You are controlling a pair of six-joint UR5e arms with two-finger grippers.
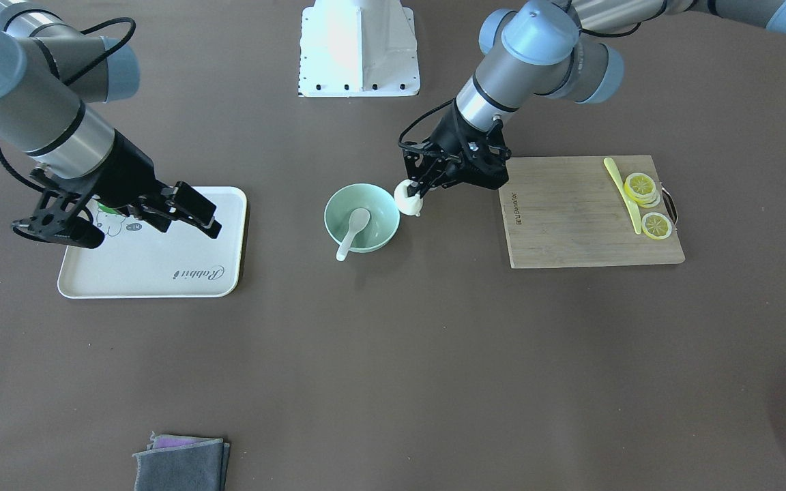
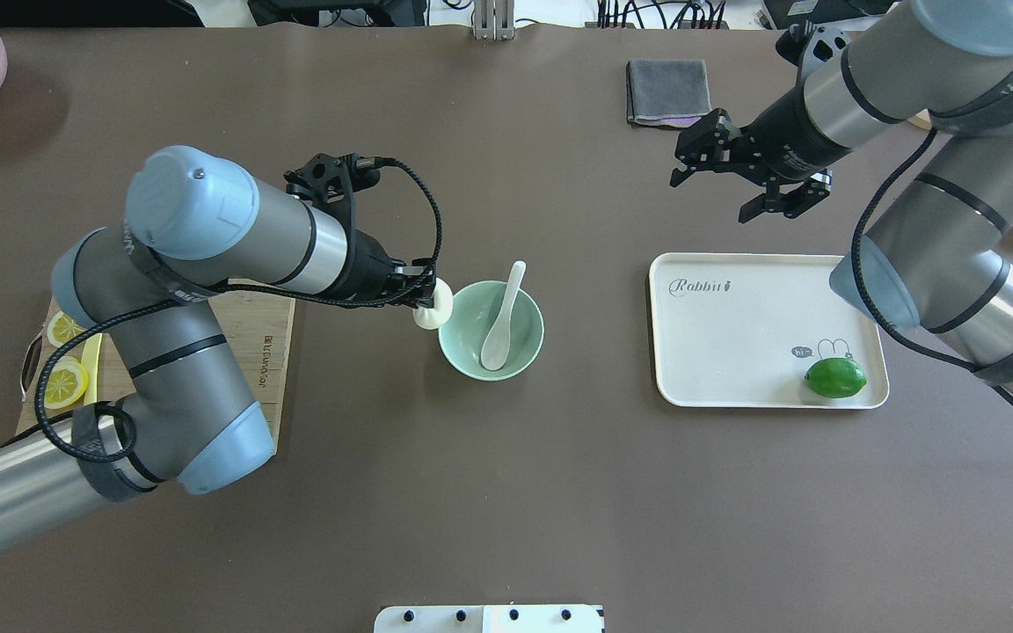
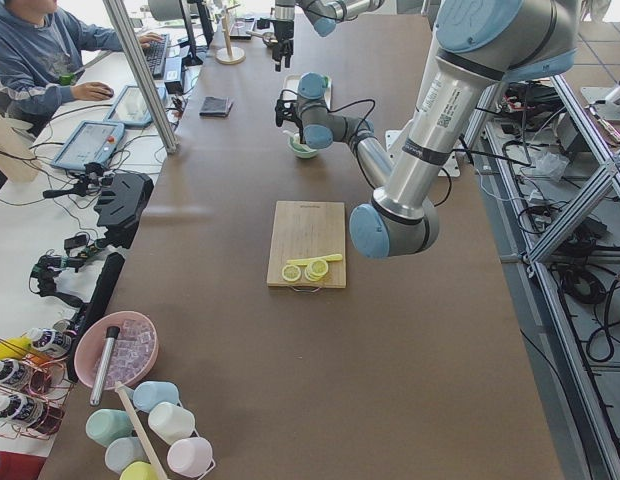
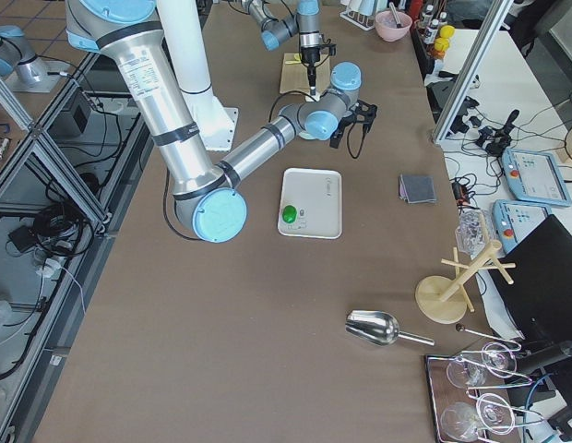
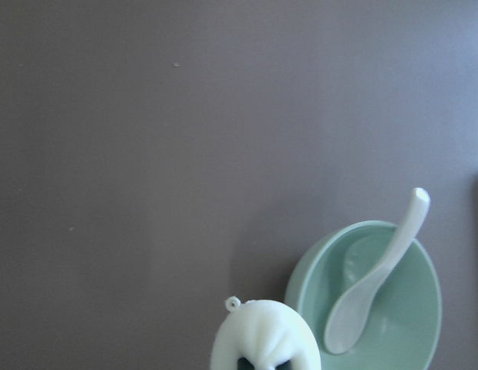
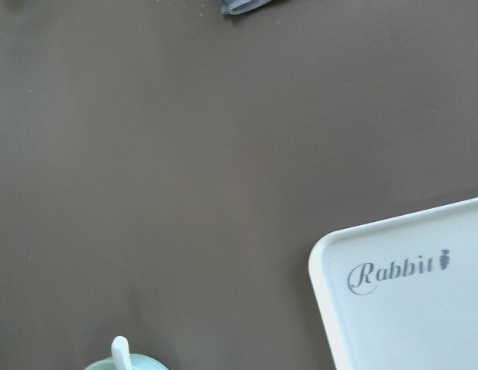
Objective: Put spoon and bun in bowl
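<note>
Pinching bun, left pincer hangs just beside bowl rim; spoon inside; right pincer spread.

Open worktop lies around the bowl. Inside, the spoon lies across the middle, handle jutting over the rim.

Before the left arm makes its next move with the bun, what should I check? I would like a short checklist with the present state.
1. Bun gripped by left hand: ok.
2. Bun above bowl opening: not ok, it is beside the rim.
3. Spoon in bowl: ok, handle leans over the rim.
4. Bare room in bowl beside spoon: ok.
5. Bun high enough to clear the rim: ok.
6. Right hand away from bowl: ok, open, near the tray.
</note>
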